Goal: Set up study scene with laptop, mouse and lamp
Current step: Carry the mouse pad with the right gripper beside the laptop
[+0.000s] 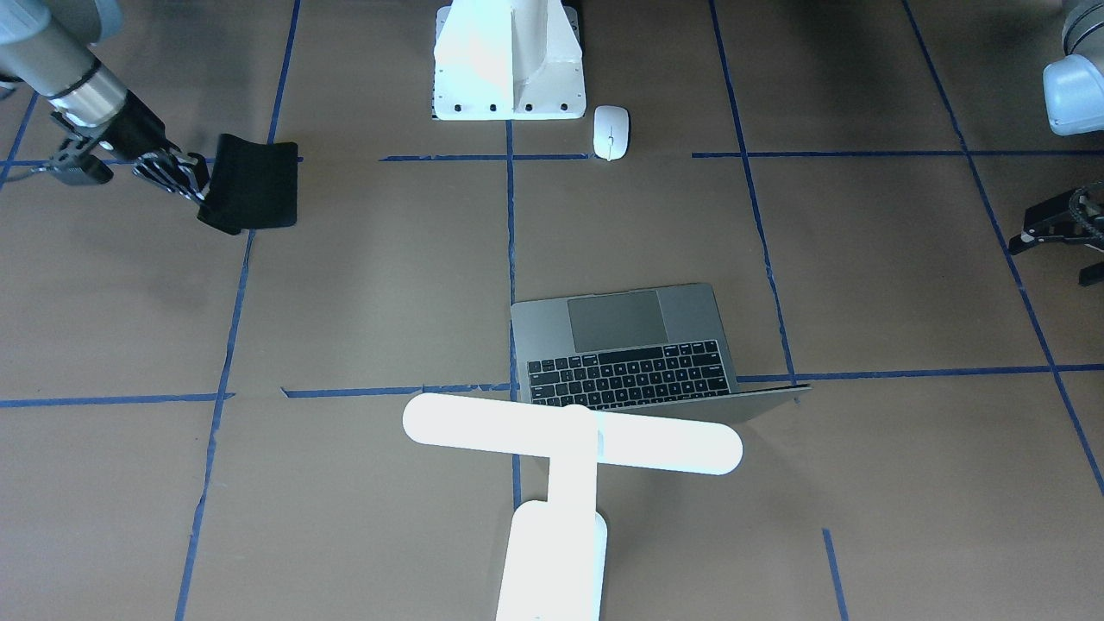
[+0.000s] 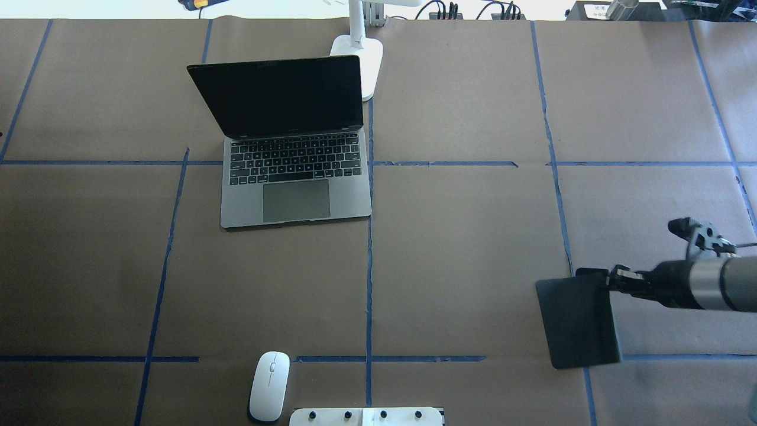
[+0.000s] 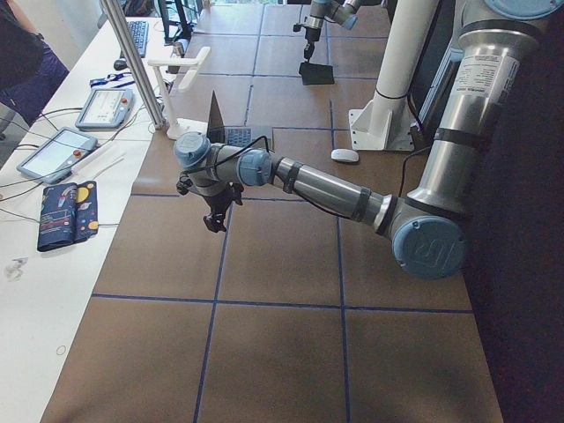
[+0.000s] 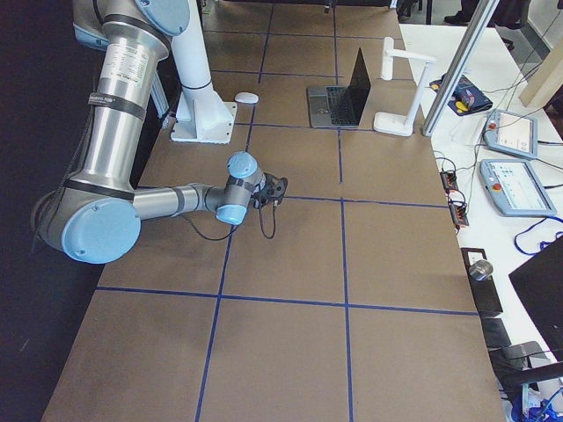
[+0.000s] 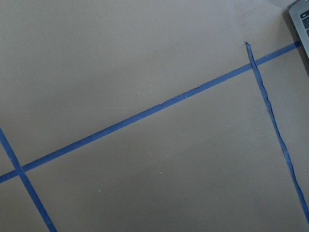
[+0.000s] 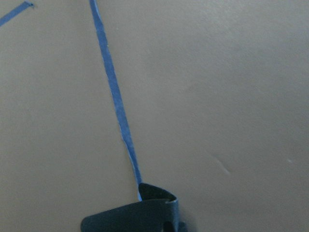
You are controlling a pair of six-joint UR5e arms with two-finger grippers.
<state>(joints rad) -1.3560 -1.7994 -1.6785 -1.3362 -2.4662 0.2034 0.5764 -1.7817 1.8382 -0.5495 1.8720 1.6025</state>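
Observation:
The grey laptop [image 2: 295, 198] stands open on the brown table, screen dark; it also shows in the front view [image 1: 621, 345]. The white lamp [image 1: 569, 431] stands just behind it, its base [image 2: 364, 59] at the far edge. The white mouse [image 2: 269, 386] lies by the robot's base, also in the front view [image 1: 611, 132]. My right gripper [image 2: 615, 281] is shut on the edge of a black mat [image 2: 582, 322], which hangs from it, far right of the laptop. My left gripper [image 3: 213, 220] hovers over bare table left of the laptop, with nothing in it; it is wide open.
The white bolted pedestal [image 1: 509, 60] stands at the near middle edge next to the mouse. Blue tape lines cross the brown paper. A side bench with tablets [image 3: 104, 106] and cables runs along the far side, beyond the lamp.

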